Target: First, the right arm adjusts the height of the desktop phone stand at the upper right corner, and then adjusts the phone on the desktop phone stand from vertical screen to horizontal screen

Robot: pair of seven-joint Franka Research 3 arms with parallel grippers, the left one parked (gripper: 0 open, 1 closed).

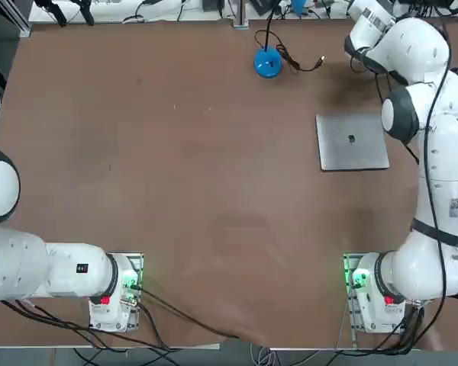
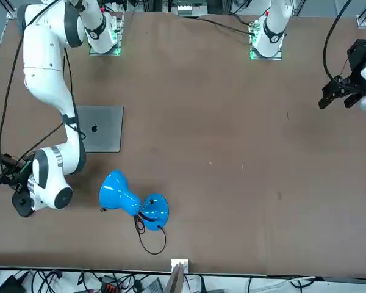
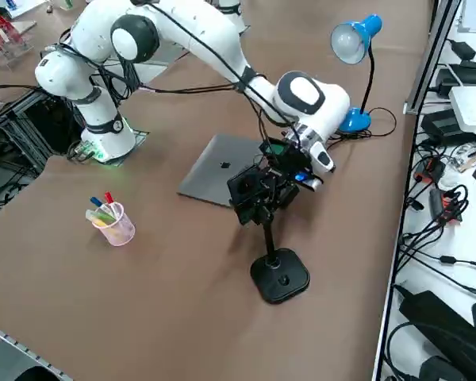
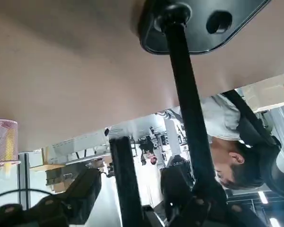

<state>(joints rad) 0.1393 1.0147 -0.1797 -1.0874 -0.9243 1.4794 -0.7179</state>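
The desktop phone stand has a rounded black base (image 3: 280, 276) on the brown table and a slim black arm (image 3: 266, 235) rising from it. The phone (image 3: 246, 190) sits at the top of that arm. My right gripper (image 3: 276, 189) is at the phone's height, right beside it. In the wrist view the stand's base (image 4: 194, 23) and arm (image 4: 185, 99) run past the fingers, and the phone (image 4: 125, 175) shows edge-on between them. The gripper (image 4: 130, 189) is open, with a gap on each side of the phone. In the top view the right arm (image 1: 416, 53) hides the stand.
A silver-grey laptop (image 3: 218, 178) lies flat just behind the stand. A blue lamp (image 3: 353, 40) stands further back. A pink cup of pens (image 3: 111, 224) sits nearer the arm's base. The table edge with cables runs close past the stand. A person (image 4: 236, 165) shows beyond the table.
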